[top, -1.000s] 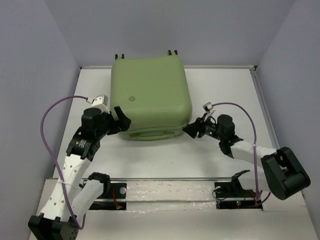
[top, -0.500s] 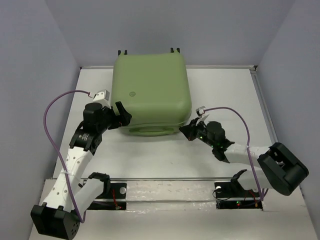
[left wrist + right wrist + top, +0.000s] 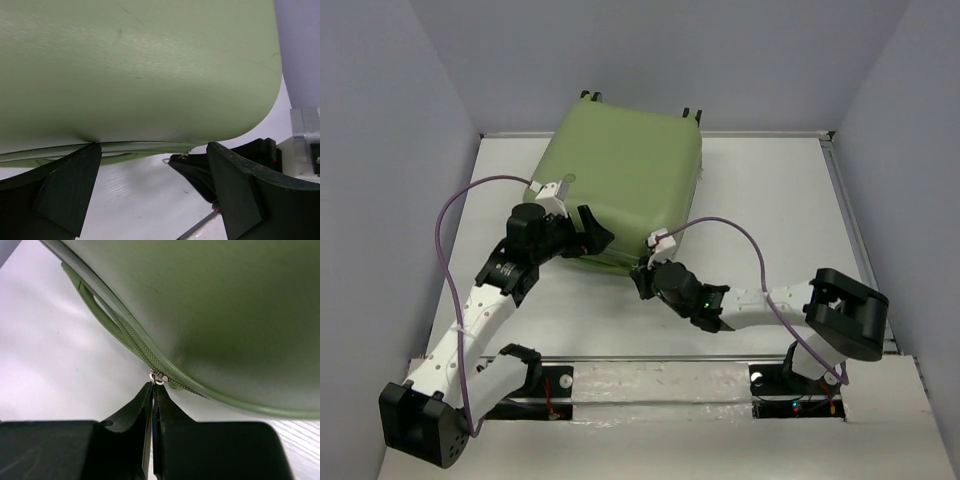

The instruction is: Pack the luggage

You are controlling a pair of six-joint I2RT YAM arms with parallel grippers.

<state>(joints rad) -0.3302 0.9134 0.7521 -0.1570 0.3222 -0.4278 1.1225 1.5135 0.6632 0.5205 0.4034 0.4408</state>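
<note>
- Table [image 3: 770, 190]: white top, bare patches showing at 3 and 9 o'clock in the overhead view. It also shows under both wrist cameras [image 3: 135, 200] [image 3: 45, 340].
- Walls: pale lilac-grey, one at 12 o'clock [image 3: 650, 60], one at 9 [image 3: 380, 200], one at 3 [image 3: 910, 150].
- Rail [image 3: 620, 357]: thin metal strip across the table at 6 o'clock.
- Crinkled white strip [image 3: 660, 385]: just nearer than the rail, at 6 o'clock.
- Dark clip [image 3: 829, 136]: on the table's far corner, at about 2 o'clock.

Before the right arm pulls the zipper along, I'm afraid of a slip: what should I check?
1. Right gripper shut on zipper pull: ok.
2. Left gripper gripping the luggage: not ok, open, only straddling its edge.
3. Zipper track free of snags: ok where visible.
4. Luggage square to the arms: not ok, skewed.
5. Lid fully down all round: cannot tell.
</note>
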